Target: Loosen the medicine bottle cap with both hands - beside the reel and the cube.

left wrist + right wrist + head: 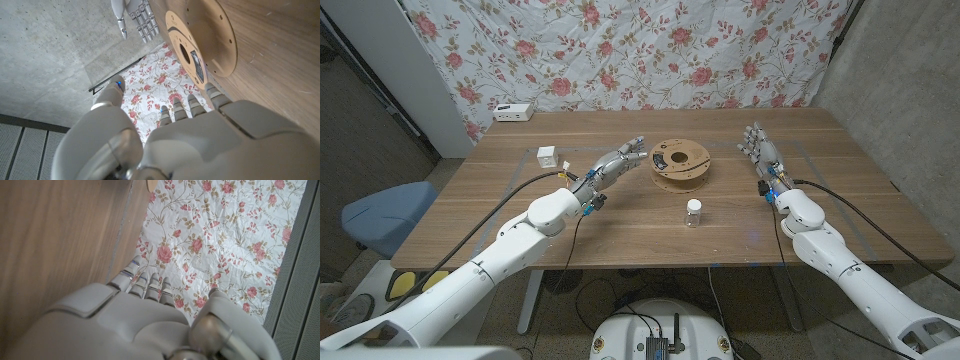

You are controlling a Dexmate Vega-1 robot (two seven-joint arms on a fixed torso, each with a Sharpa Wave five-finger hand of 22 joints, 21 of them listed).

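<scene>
Step in hand: my judgement is that I am at the reach, with nothing grasped yet and the cap untouched.
My left hand [616,166]: raised over the bench [470,215] with its fingers [172,114] stretched out and apart, holding nothing, tips just beside the reel's near-left rim.
My right hand [759,150]: standing with its fingers [142,284] up and spread, holding nothing, well apart from the bottle at about 2 o'clock of it.
Where the bottle is: the medicine bottle [693,213] stands upright on the bench, at 6 o'clock of the filament reel [681,162] and near it, roughly midway between my two arms; the white cube [547,157] sits far off at about 10 o'clock of the bottle.
How I would do it well: bring one hand down to wrap the bottle's body low and firm so it cannot spin or tip, then set the other hand's fingers around the cap from above and turn only until it gives.
What to watch: the bottle looks small and light, so a sideways nudge from my fingers could knock it over; I would also swing my left hand clear of the reel.
How the bottle looks: a short clear or pale body with a white cap [693,204] on top; I cannot read any label.
</scene>
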